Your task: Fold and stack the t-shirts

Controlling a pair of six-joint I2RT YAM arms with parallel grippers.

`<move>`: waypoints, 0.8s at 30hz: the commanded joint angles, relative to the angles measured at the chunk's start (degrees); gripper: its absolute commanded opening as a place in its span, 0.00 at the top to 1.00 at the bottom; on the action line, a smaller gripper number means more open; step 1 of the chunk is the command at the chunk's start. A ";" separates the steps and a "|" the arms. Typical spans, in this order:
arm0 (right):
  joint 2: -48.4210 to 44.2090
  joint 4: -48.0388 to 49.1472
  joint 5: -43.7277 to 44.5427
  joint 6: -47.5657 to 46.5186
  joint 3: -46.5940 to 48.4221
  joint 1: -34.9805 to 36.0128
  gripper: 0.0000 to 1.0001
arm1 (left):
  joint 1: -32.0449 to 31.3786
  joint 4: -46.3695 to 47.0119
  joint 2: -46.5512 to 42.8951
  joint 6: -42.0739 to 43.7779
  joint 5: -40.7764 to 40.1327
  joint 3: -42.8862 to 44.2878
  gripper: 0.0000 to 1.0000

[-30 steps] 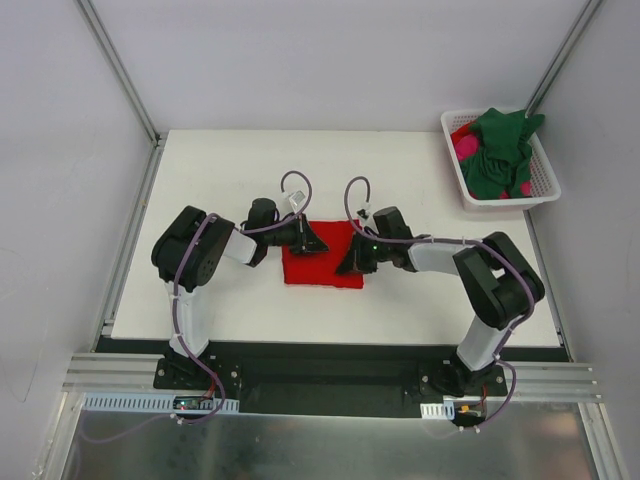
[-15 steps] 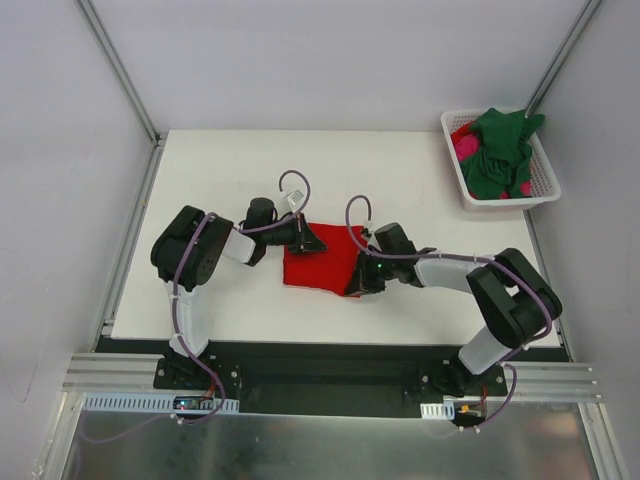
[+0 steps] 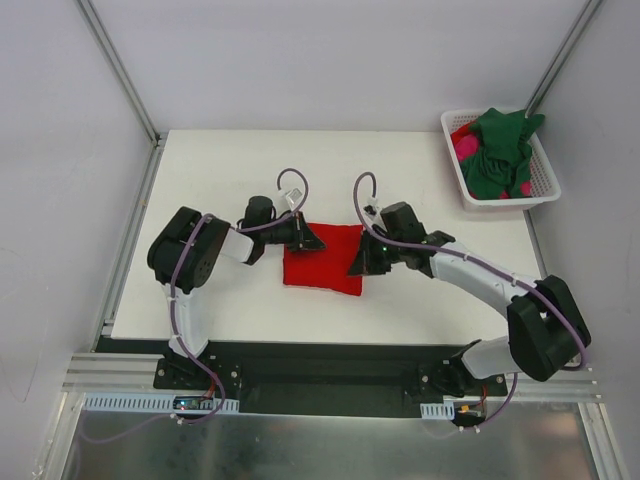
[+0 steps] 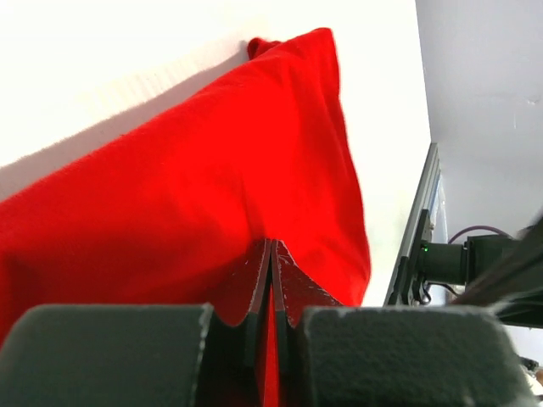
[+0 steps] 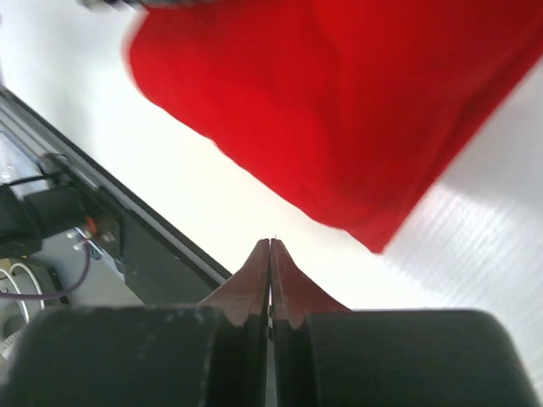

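Basket (image 3: 510, 202), well beyond the right gripper (image 3: 356, 266), holds the green t-shirt (image 3: 503, 145) and pink t-shirt (image 3: 466, 148) heaped together. Red t-shirt (image 3: 322, 262) lies folded on the worktop (image 3: 220, 190) between both clenched grippers: left gripper (image 3: 315, 242) touching it, right just beside.

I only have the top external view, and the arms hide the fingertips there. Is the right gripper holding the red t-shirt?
Observer: No. The right wrist view shows the right gripper shut on nothing, its tips over bare table, clear of the red t-shirt.
Operator: And the left one?
Observer: The left gripper is shut as well, its tips set against the red cloth. I cannot tell whether a fold is pinched.
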 commanded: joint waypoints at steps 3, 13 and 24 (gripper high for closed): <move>0.83 -2.32 1.88 -3.39 9.94 0.33 0.99 | 0.47 -1.07 -8.95 1.18 0.70 0.94 1.00; 16.82 6.82 2.77 -2.87 13.02 -0.37 0.98 | 0.47 -5.99 -14.68 3.37 -0.17 0.94 1.00; 24.04 10.69 1.89 -1.64 11.79 -0.81 0.99 | -0.06 -1.96 -14.51 0.48 0.97 -2.14 1.00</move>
